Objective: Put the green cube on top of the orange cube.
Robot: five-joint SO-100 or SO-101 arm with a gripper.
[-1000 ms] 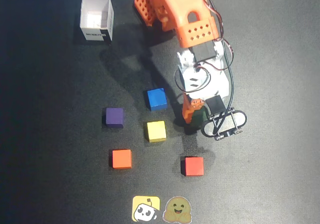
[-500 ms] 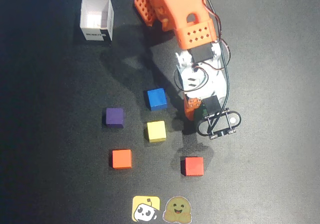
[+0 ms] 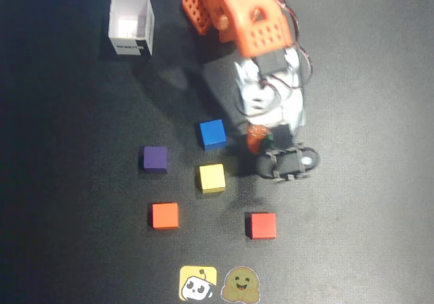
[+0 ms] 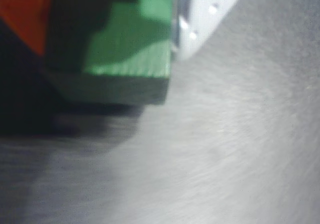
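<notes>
The orange-and-white arm (image 3: 261, 53) reaches in from the top edge of the overhead view and bends steeply down, so that its white wrist section points at the dark matte surface (image 3: 352, 202) and hides most of what lies below it. The gripper (image 3: 266, 141) sits low, at or just above the surface, with a black ring-shaped part that belongs to it.

In the wrist view the small matte dark-green cube (image 4: 130, 44) fills the upper left of the picture, pressed between an orange finger (image 4: 22, 11) on the left and a white finger (image 4: 200, 14) on the right. The gripper is closed onto the cube, its jaws parted only by the cube's width. The cube's lower edge is close to the grey-looking surface, with a dark shadow under it; whether it touches cannot be told. In the overhead view only a sliver of green shows at the gripper.

The plain small orange cube (image 3: 165, 216) lies well apart from the gripper, below and to its left in the overhead view. A red cube (image 3: 261, 225) lies below the gripper, a yellow cube (image 3: 212, 178) and a blue cube (image 3: 212, 134) just to its left, a purple cube (image 3: 155, 159) farther left. An open white box (image 3: 131, 27) stands far up and left.
</notes>
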